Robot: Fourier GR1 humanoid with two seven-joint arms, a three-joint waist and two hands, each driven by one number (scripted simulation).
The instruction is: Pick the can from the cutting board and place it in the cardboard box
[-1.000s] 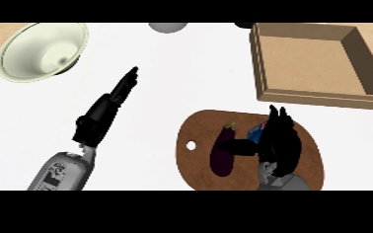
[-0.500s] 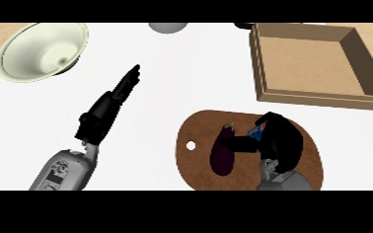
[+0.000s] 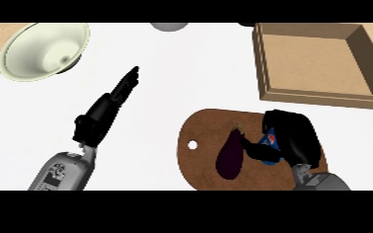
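Since a second ago the right hand [image 3: 293, 137] has curled round the blue can [image 3: 272, 141], which is on the cutting board [image 3: 204, 150] just beside an eggplant [image 3: 231, 154]. The can is probably light, rigid and slick, so its sides are the best hold. The left hand [image 3: 105, 112] is straight-fingered, well apart.

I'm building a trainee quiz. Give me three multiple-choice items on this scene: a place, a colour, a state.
1. Where does the eggplant lie?
A. on the cutting board
B. in a sink
C. on a plate

2. What colour is the can?
A. red
B. blue
C. green

3. How is the right hand?
A. flat and open
B. curled round the can
C. out of view

Answers: A, the eggplant rests on the brown board; B, blue shows between the fingers; B, fingers and thumb wrap the can.
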